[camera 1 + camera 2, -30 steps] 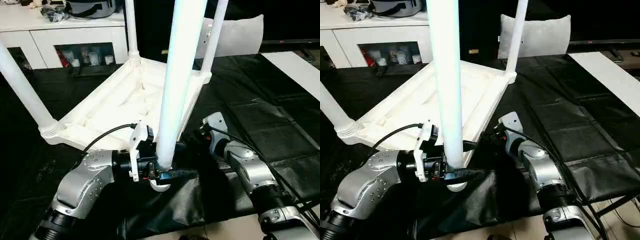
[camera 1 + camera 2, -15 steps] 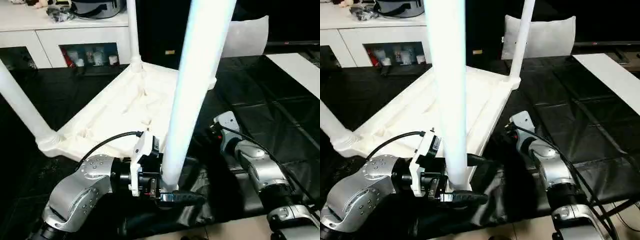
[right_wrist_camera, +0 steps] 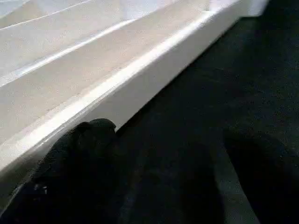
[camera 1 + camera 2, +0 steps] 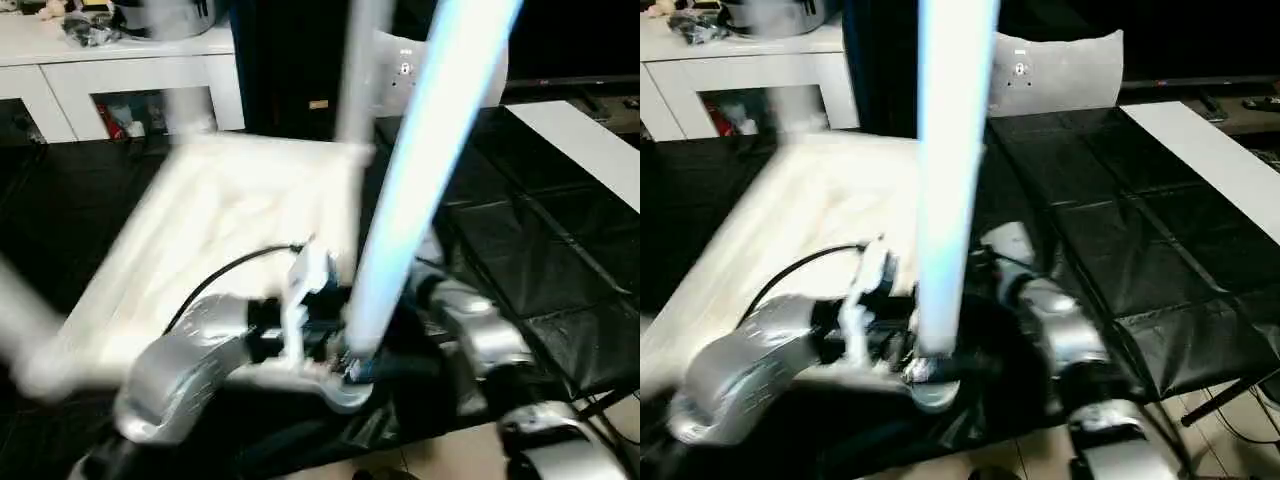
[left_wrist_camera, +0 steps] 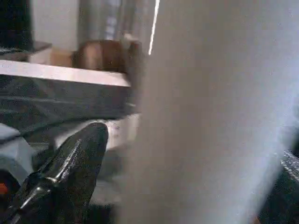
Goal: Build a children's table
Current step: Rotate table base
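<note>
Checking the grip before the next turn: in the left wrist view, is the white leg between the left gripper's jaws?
Yes, the white leg fills the gap between the left gripper's two black fingers.

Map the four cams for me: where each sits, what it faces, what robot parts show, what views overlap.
Left eye: head, looking down at upturned tabletop; both forearms, left gripper around the near leg.
Right eye: same scene, slightly shifted; grey cushion behind.
Left wrist: along its fingers, which flank the leg, close up.
Right wrist: along its open right gripper, facing the tabletop's edge and black sheet.
Shared: leg in both eyes and left wrist; tabletop in both eyes and right wrist.
</note>
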